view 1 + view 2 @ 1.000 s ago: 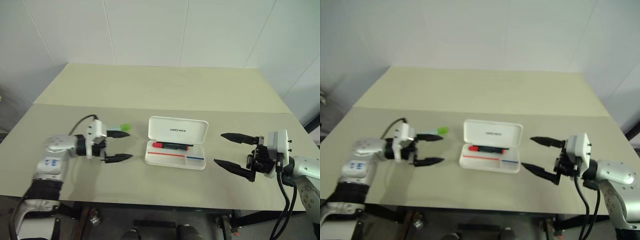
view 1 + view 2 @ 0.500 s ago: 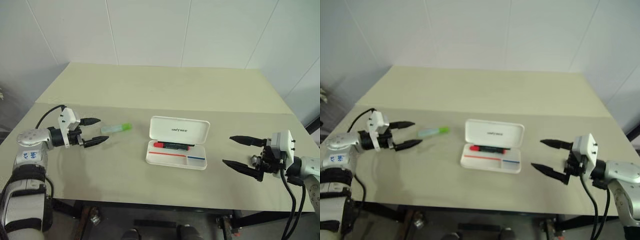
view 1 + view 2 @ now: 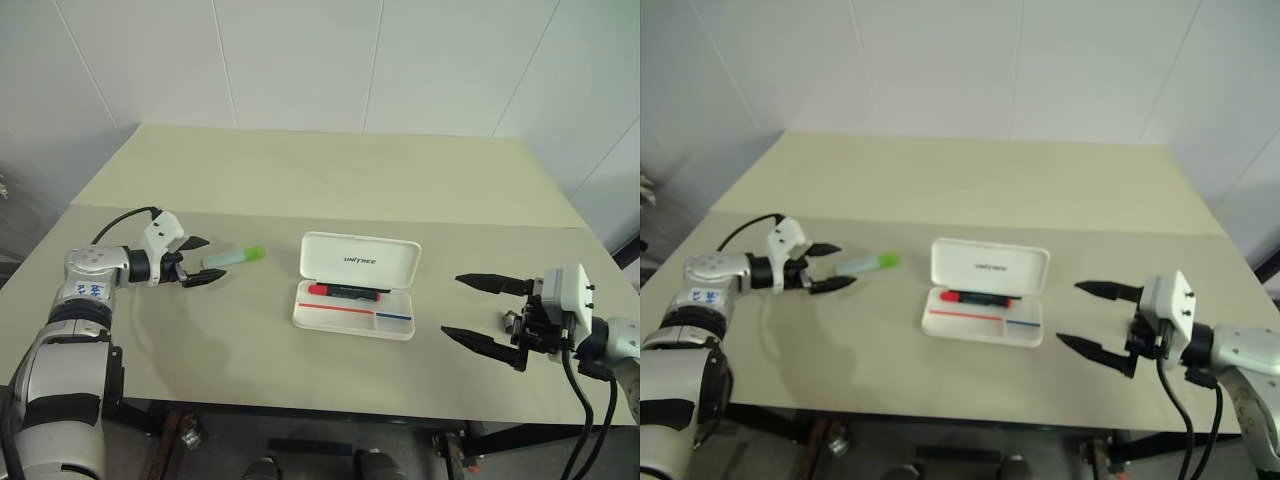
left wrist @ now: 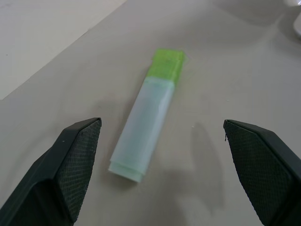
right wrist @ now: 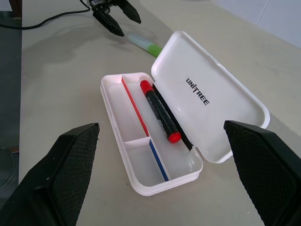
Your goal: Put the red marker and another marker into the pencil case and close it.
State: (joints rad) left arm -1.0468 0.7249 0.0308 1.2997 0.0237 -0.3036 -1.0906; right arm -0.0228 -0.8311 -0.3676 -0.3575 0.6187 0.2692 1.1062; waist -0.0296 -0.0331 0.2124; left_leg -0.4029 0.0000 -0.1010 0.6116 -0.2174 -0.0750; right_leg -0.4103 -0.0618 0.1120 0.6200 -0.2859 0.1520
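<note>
With the red marker already lying in the open pencil case, I lined my left gripper, jaws wide and empty, up on the green highlighter left of the case. Next I judged it must straddle the barrel and close. My right gripper hung wide open and empty right of the case.

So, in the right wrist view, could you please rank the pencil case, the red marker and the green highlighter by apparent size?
1. pencil case
2. red marker
3. green highlighter, though it lies farther from the camera and is partly hidden by the lid, so its true size is unsure.
</note>
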